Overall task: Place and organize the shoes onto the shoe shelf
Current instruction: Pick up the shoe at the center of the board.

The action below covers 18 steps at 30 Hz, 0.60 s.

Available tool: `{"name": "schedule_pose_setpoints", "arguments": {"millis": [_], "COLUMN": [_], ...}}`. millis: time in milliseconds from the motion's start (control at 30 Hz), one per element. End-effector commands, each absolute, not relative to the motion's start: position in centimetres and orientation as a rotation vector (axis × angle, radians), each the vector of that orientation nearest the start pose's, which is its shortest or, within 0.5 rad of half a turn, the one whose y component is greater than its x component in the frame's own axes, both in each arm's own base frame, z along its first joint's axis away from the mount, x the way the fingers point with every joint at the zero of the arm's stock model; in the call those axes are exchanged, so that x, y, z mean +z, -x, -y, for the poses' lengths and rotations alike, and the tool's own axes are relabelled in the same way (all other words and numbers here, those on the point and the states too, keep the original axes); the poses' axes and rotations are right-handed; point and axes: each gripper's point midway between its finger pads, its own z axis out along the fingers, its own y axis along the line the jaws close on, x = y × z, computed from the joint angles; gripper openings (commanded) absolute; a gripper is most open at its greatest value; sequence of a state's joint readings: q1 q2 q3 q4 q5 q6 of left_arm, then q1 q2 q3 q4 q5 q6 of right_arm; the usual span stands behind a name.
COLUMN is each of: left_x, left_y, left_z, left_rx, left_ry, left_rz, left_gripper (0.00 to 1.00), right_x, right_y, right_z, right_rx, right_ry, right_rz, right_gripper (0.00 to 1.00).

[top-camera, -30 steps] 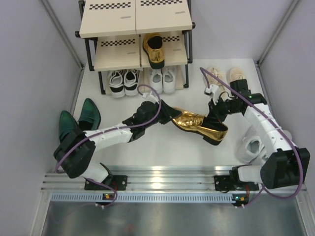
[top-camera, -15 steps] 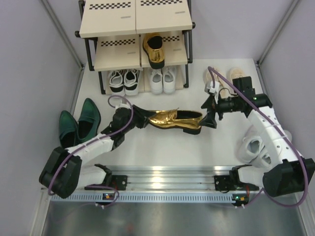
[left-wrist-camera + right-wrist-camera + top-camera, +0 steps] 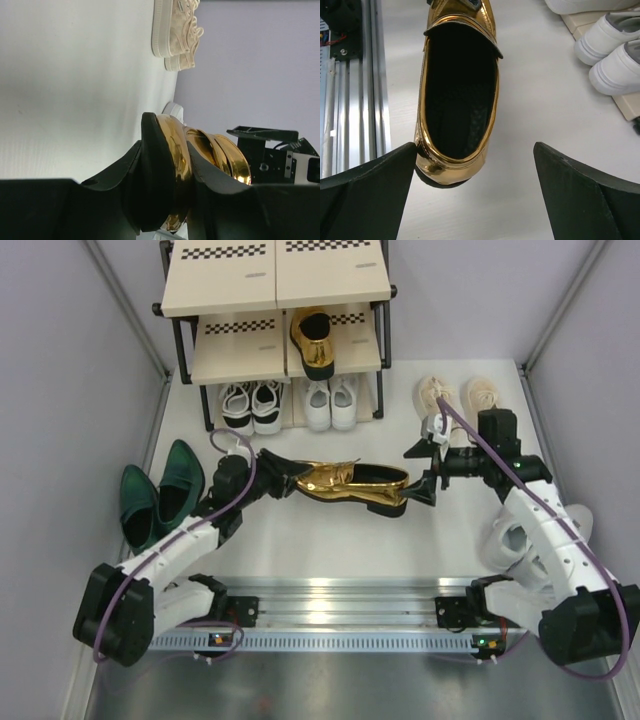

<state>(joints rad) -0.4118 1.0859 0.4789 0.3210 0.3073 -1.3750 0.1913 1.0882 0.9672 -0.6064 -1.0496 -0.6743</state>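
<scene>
Bare surface [image 3: 330, 550] lies open between the rail [image 3: 330, 602] and the loafer [image 3: 355, 483]. The left end effector [image 3: 292, 480] pinches the loafer's toe, jaws partly closed on it. At the heel the right end effector [image 3: 419, 474] stands fully spread, having let go since a second ago, and the loafer has shifted leftward. Beyond the loafer, its mate [image 3: 314, 340] sits on the shelf [image 3: 230, 290], on the middle tier.

The right hand [image 3: 420, 471] has let go of the gold loafer [image 3: 360, 483], which the left hand [image 3: 290, 473] pulled leftward.
</scene>
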Motion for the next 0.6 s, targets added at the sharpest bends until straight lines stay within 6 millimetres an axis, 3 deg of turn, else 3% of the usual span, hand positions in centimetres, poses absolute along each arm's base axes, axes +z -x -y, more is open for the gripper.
{"name": "schedule_pose_setpoints", "arguments": {"millis": [0,100,133,167,233,267,333,433,467,500,567], "left_x": [27.9,28.3,28.4,28.6,28.8,29.0,29.4,30.4,30.7,30.8,31.3], "left_y": [-27.8,-27.7,-27.7,-27.7,-27.9,-28.0,-28.1,-28.2,-28.2,-28.2,-28.3], "left_z": [23.7,23.9,23.9,23.8,23.9,23.8,24.1,24.5,24.6,24.6,24.6], "left_rx": [-1.676,-1.662,-1.661,-1.661,-1.657,-1.656,-1.667,-1.687,-1.693,-1.696,-1.699], "left_ry": [0.559,0.517,0.516,0.514,0.507,0.508,0.492,0.467,0.46,0.457,0.45], "left_rz": [-1.783,-1.795,-1.795,-1.79,-1.784,-1.779,-1.781,-1.779,-1.775,-1.773,-1.761], "left_gripper": [0.0,0.0,0.0,0.0,0.0,0.0,0.0,0.0,0.0,0.0,0.0], "right_x": [25.5,26.0,23.9,24.9,23.6,23.2,22.4,22.2,21.2,21.8,22.0], "right_y": [-25.7,-25.8,-24.2,-23.2,-21.6,-19.5,-18.6,-18.9,-19.3,-21.1,-21.2], "right_z": [-18.7,-18.2,-17.8,-18.3,-18.5,-18.3,-18.9,-19.7,-19.6,-20.2,-20.8], "right_rx": [0.79,0.813,0.865,0.919,0.988,1.079,1.128,1.123,1.083,0.993,0.967], "right_ry": [1.229,1.22,1.297,1.348,1.46,1.478,1.523,1.465,1.45,1.443,1.377], "right_rz": [-1.497,-1.521,-1.575,-1.517,-1.467,-1.524,-1.519,-1.555,-1.602,-1.53,-1.582], "right_gripper": [0.99,0.99,0.99,0.99,0.99,0.99,0.99,0.99,0.99,0.99,0.99]}}
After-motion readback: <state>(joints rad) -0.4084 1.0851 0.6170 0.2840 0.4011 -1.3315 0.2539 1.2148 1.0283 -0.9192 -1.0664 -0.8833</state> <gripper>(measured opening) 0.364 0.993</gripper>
